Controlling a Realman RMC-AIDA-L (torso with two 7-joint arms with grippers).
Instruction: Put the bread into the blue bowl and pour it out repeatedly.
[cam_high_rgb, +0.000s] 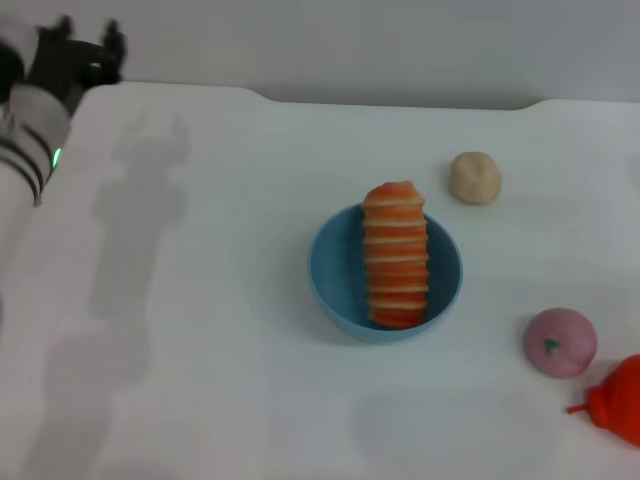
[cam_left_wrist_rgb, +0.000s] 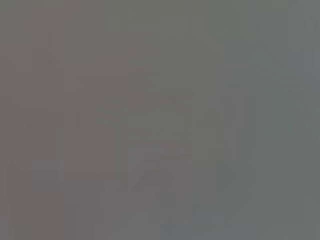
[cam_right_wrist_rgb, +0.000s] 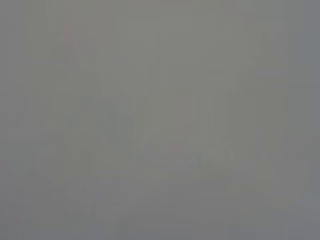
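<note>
Near the table's middle, the bread (cam_high_rgb: 396, 255) lies inside the blue bowl (cam_high_rgb: 335, 285), its far end poking over the rim. Both look light, rigid and slick — I'd pinch the bowl's bare rim to tip it. Left gripper (cam_high_rgb: 85, 48) hangs at the far left corner, fingers apparently spread and empty; the right gripper is out of sight.

the head view looks forward and down from above, fairly near, with the round light-blue plastic bowl (cam_high_rgb: 385, 275) about mid-frame. both wrist views show only featureless grey, sharing nothing recognisable with it.
</note>
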